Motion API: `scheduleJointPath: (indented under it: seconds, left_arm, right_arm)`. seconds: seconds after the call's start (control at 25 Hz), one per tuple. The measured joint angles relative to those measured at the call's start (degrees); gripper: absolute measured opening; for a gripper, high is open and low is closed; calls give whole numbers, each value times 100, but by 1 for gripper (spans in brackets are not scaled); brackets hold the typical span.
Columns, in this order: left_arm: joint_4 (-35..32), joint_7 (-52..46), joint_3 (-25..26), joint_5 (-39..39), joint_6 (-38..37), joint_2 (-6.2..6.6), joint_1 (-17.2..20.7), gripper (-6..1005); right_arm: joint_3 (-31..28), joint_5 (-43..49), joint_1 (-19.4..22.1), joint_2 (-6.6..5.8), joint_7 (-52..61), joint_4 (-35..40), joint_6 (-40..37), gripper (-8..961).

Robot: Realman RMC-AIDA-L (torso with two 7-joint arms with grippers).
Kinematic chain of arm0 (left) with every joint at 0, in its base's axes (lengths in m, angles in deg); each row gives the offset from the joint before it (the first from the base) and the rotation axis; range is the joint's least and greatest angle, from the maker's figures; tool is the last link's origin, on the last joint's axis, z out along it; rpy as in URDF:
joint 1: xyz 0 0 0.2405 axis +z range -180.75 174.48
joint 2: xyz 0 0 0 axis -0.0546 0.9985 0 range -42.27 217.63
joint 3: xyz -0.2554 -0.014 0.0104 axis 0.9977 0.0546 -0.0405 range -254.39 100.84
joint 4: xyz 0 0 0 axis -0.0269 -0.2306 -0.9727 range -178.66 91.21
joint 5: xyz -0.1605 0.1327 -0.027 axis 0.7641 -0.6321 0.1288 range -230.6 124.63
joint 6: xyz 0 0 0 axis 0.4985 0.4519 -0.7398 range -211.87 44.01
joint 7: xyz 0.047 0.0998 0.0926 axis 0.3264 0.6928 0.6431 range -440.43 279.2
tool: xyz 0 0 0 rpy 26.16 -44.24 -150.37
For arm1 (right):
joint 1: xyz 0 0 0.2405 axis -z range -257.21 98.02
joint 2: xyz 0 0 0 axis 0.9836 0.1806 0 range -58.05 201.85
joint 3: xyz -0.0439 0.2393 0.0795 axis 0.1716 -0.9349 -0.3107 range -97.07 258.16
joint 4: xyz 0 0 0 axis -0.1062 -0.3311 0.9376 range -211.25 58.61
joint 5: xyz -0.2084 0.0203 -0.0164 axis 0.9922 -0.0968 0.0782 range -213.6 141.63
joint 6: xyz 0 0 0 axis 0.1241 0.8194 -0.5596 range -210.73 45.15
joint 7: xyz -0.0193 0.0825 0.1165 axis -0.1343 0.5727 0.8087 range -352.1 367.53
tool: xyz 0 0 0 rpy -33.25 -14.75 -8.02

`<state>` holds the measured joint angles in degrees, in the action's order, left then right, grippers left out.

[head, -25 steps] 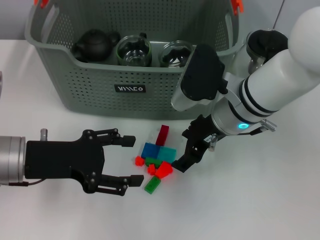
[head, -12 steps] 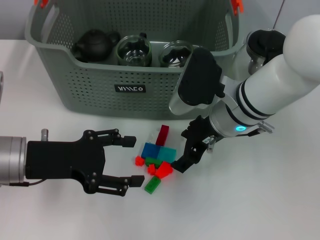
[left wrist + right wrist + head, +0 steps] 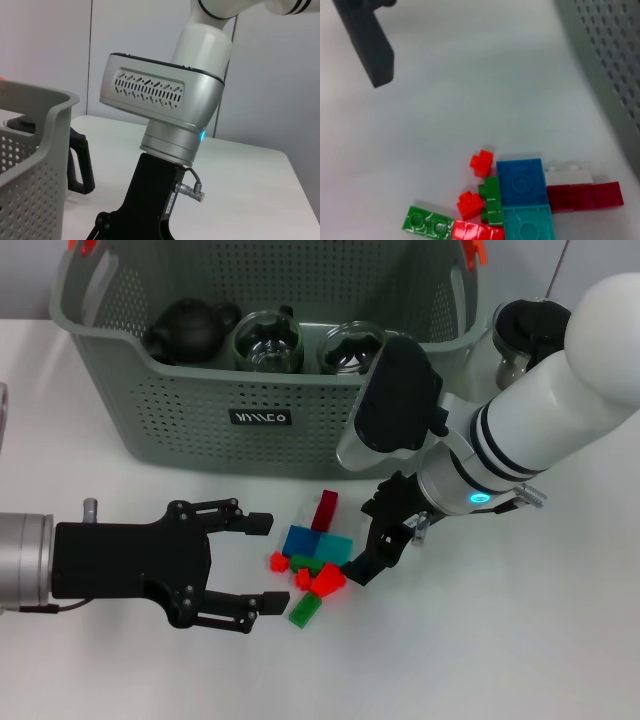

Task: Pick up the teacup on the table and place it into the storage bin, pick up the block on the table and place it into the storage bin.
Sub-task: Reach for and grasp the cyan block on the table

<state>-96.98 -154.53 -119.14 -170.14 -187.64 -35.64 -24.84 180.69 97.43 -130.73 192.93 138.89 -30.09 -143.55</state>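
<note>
The large grey-green perforated plastic storage bin (image 3: 262, 360) is set at 12 o'clock on the white table (image 3: 520, 640), and three vessels are lined up inside its near wall: a dark rounded teapot (image 3: 190, 328), a clear glass cup (image 3: 268, 341) and a second glass vessel (image 3: 350, 346). A glass pot with a black handle (image 3: 522, 335) is seen outside the bin, at its 3 o'clock. A small black label with white lettering (image 3: 260, 417) is fixed on the bin's front wall; the letters cannot be read. Orange clips (image 3: 473, 250) are seen at the rim corners.

The cluster of small plastic blocks (image 3: 315, 555), red, blue, teal, green and dark red, lies on the table at the bin's 6 o'clock, close to its wall.

The black left gripper (image 3: 255, 560) is held at the cluster's 9 o'clock, its fingers spread wide and empty. The black right gripper (image 3: 375, 540) is poised just at the cluster's 3 o'clock; it is wide open. Bare table is left around 6 o'clock.
</note>
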Motion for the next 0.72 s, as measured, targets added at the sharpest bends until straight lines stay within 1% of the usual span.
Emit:
scheduleJointPath:
  seconds: [0.72]
  left_arm:
    - [0,0,-9,0,0,-8,0,875]
  right_arm:
    - [14,44,-16,-18,22,-53,50,945]
